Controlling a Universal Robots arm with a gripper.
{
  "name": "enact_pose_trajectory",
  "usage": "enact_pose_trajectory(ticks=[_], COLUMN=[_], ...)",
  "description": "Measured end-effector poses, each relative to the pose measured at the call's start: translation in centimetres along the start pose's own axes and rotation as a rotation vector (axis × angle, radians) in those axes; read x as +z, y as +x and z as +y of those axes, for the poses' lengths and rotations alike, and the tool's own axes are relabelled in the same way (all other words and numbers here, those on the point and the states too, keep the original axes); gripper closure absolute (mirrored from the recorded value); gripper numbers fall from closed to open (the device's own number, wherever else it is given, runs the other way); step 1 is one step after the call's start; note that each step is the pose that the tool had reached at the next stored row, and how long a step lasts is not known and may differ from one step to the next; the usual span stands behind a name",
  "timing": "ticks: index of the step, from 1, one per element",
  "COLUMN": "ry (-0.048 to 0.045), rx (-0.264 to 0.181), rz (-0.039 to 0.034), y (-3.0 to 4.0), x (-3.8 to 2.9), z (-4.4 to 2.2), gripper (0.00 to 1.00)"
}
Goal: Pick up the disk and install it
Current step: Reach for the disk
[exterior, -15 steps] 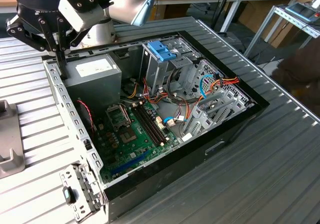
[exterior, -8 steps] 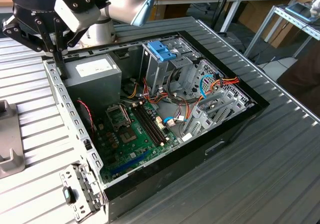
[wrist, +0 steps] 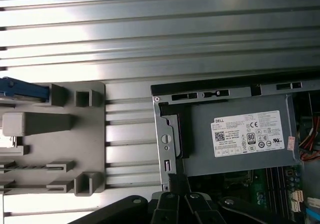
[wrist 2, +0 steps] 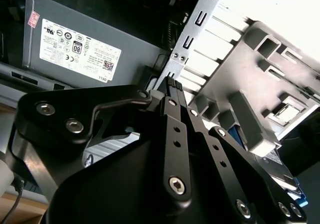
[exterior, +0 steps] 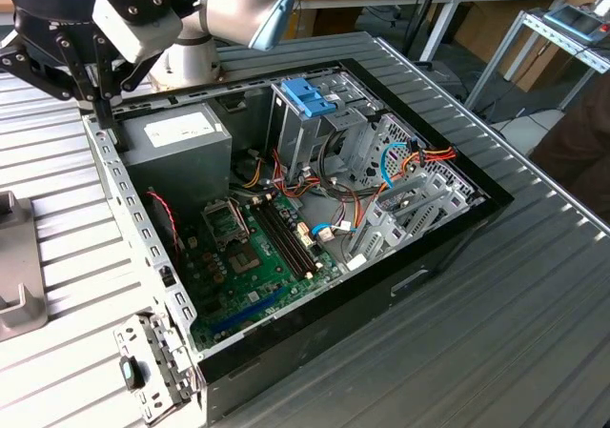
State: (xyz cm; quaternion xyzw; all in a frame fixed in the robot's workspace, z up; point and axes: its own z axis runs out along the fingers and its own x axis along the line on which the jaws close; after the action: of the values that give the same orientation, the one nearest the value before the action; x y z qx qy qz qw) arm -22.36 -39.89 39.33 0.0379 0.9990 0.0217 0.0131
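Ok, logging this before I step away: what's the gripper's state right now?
Gripper: closed, holding nothing.

The exterior view looked down at a slant from high up and well back, taking in the whole computer case [exterior: 419, 266] and the ribbed desk [exterior: 515, 333] around it. The first wrist view faced straight down on the power box [wrist: 240, 139]. The second wrist view looked closely along the tool [wrist 2: 172, 84]. Both wrist views shared the power box and the grey holder [wrist: 55, 139] beside it.
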Motion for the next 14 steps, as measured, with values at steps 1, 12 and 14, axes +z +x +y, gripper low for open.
enact_pose_trajectory(ticks=[1, 12, 14], ry=[0.0, 0.0, 0.0], rx=[0.0, 0.0, 0.0], rz=[0.0, 0.0001, 0.0], y=[0.06, 0.77, 0.87], x=[0.0, -0.02, -0.03], z=[0.0, -0.06, -0.07], gripper=[0.9, 0.9, 0.9])
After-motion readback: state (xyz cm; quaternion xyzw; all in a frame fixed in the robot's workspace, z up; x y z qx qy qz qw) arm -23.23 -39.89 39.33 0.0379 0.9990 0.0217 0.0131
